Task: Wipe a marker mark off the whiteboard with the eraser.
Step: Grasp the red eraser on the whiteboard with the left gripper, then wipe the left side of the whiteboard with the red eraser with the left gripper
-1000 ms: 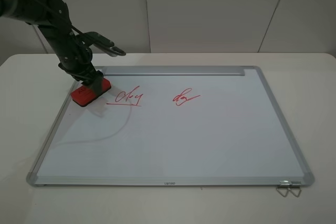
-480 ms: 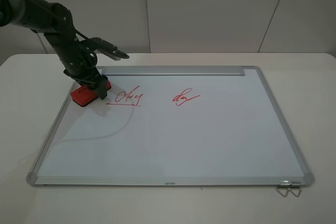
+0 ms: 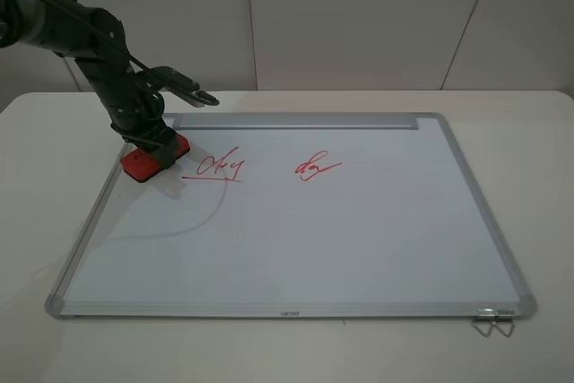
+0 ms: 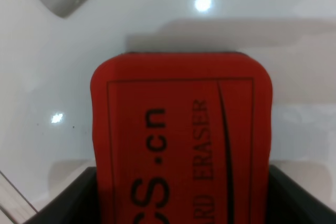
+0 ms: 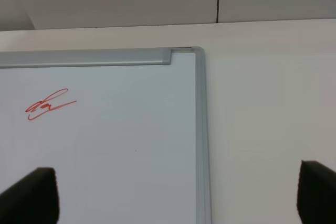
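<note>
closing on the eraser (image 3: 148, 161) is what the left jaws have just done: a second ago they stood spread above it, and now they pinch it by its two long sides, the left wrist view showing dark jaw faces tight against both flanks of the red block. the eraser has not left the whiteboard (image 3: 287, 310); it lies flat, felt side down, near the board's far left corner and just inside the left frame. that looks like the grasp finished and the wiping not yet begun, since the marker mark (image 3: 218, 168) is whole, scribble and underline both, just beside the eraser toward the board's middle with a narrow strip of clean board between them. nothing lies in that strip, so a short slide along the board should reach it. the smaller squiggle (image 3: 317, 168) sits further toward the middle, apart from the mark, and a stroke that overruns could smear it. a faint grey curve (image 3: 184, 224) runs across the board on the near side of the mark; what it is cannot be told. two metal clips (image 3: 493, 323) lie on the tabletop (image 3: 36, 221) at the board's near right corner, well away. the right jaws stand spread wide and hold nothing, looking toward the board's far right corner, clear of the work.
</note>
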Robot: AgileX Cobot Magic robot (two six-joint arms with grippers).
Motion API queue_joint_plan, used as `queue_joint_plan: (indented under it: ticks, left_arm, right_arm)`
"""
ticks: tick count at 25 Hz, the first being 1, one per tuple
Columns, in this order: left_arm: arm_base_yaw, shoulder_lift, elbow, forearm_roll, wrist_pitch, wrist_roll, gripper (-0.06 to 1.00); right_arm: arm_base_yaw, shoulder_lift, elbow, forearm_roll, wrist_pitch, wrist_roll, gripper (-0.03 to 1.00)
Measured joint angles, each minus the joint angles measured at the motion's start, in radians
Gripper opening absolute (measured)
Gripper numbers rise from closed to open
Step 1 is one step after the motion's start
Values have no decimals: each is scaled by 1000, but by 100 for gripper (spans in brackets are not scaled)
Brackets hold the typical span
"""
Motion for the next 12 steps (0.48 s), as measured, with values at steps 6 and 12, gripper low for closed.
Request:
queue_joint_plan:
  ticks: [6, 12]
  left_arm:
    - [0, 0, 0, 0, 0, 0, 57]
    - [0, -29, 0, -42, 21, 0, 57]
  right_arm:
    - [0, 0, 0, 0, 0, 0, 83]
    - [0, 0, 0, 0, 0, 0, 83]
